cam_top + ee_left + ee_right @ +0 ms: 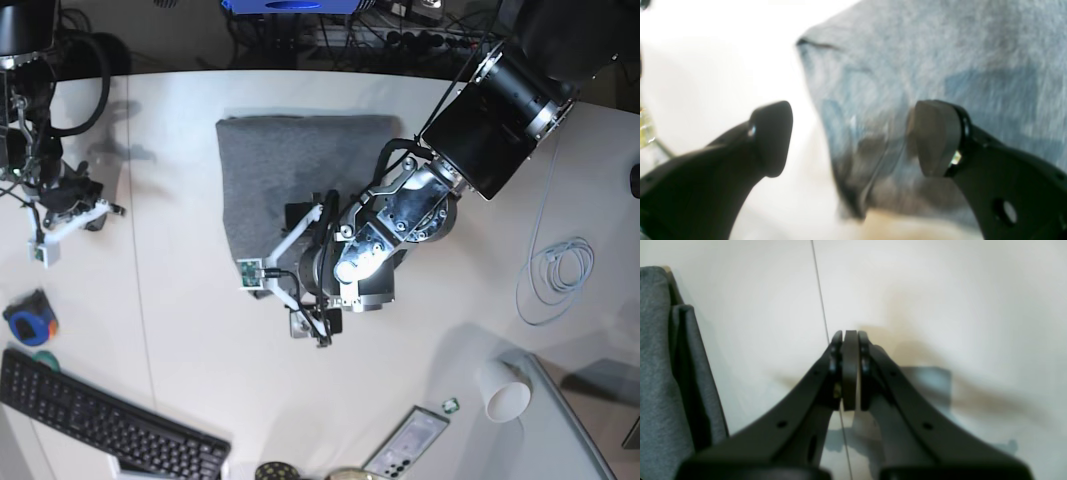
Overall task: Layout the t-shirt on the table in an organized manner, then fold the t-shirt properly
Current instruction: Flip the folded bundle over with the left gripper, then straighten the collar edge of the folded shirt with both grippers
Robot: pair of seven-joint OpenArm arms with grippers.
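With the left gripper [850, 140] fingers spread wide over the folded t-shirt [290, 170] corner and the right gripper [850, 370] pinched closed on nothing above the tabletop [940, 290], lift the left straight up so the fold stays flat.

A heather-grey t-shirt [290, 165] lies in the upper centre on the white table [180, 340], with a black keyboard [100, 420] at lower left, a blue object [24, 318] left, a white cup [500, 390] and pale cable [555, 275] right.

No text, label, brand, number or sign could be read in any view; the keyboard [95, 418] keys and the flat device [405, 446] near the table's [200, 340] edge were too small.
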